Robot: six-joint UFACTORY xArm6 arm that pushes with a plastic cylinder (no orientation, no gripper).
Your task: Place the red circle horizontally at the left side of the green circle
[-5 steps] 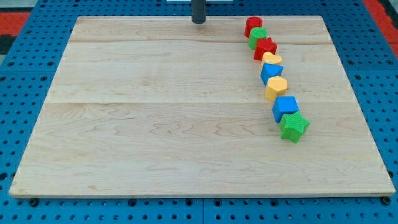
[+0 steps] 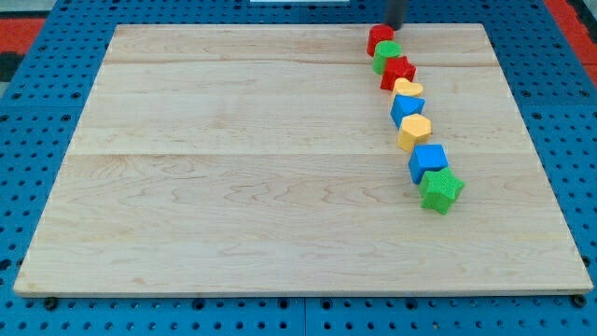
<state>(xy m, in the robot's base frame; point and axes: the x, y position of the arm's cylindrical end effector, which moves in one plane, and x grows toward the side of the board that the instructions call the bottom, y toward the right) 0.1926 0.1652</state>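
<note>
Our tip [image 2: 395, 27] stands at the view's top edge of the wooden board [image 2: 233, 187]; we carry only a straight dark rod, so there is nothing on it to open, clench or grasp with. Just to the view's left of our tip and slightly below it, very near or touching, sits the red circle [image 2: 379, 38]. Directly below that, touching it, lies the green circle [image 2: 388, 54]. So the red circle sits at the top end of a chain, above the green circle and a little to the view's left of it.

From our tip the chain runs down the view, drifting toward the view's right, each block touching or just beside the next: a red block [image 2: 398, 71] of angular shape, a yellow block [image 2: 408, 89] that looks heart-shaped, a blue block [image 2: 407, 108], a yellow block with flat facets [image 2: 415, 132], a blue cube [image 2: 428, 161], and farthest from our tip a green star [image 2: 440, 189]

The board rests on a blue perforated surface [image 2: 37, 187] that begins right beside our tip
</note>
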